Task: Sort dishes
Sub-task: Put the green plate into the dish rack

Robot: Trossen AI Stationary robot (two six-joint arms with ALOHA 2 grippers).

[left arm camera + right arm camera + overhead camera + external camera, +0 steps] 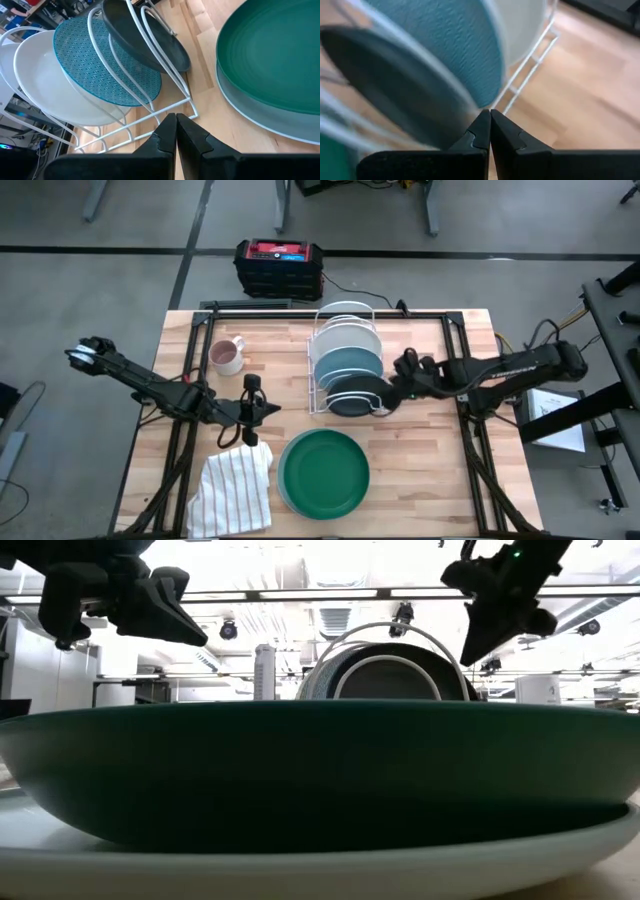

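A white wire dish rack [345,360] stands at the middle of the wooden table [430,470]. Three plates are held upright in it: a pale plate [347,332] at the back, a teal patterned plate [348,361] in the middle, and a blackish plate [355,392] at the front. A dark green plate [324,469] lies flat in front of the rack, stacked on a paler plate [260,117] whose rim shows beneath it.

The right gripper [392,392] is positioned just beside the blackish plate's rim, with its fingers clenched together and nothing grasped. The left gripper [250,418] is located near the striped cloth [235,488], likewise clenched and empty.

The plates are judged rigid, glazed, slippery and breakable. Each is best taken by its exposed rim, pinched across the edge. The dark green plate offers only a low lip, so a shallow approach from the side is advised. Contact with the rack wires is to be avoided.
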